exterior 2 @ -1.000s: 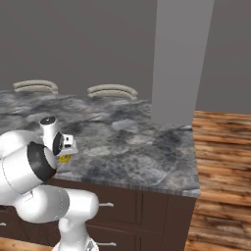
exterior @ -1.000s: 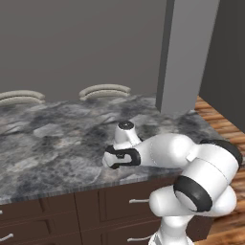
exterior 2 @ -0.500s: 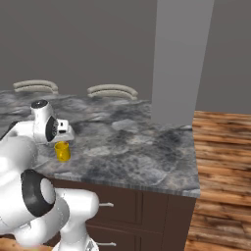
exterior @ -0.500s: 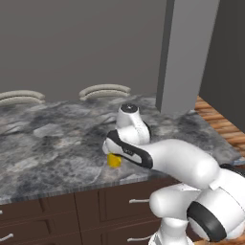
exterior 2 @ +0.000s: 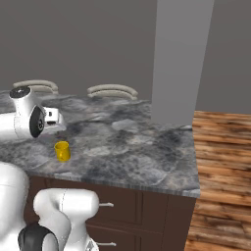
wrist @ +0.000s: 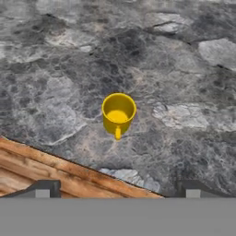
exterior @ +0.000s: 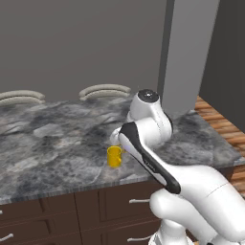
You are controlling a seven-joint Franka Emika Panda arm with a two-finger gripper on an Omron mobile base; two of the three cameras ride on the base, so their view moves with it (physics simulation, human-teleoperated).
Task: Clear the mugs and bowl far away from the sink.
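i see the yellow mug (wrist: 118,114) standing upright on the grey counter (wrist: 184,73), near its front edge. my end effector (wrist: 117,188) hangs above it, fingers spread wide, holding nothing.

Our white arm (exterior: 158,162) reaches forward over the near edge of the counter (exterior: 57,139), wrist bent downward, and our gripper (wrist: 115,188) hangs above it with its jaws spread wide, holding nothing.
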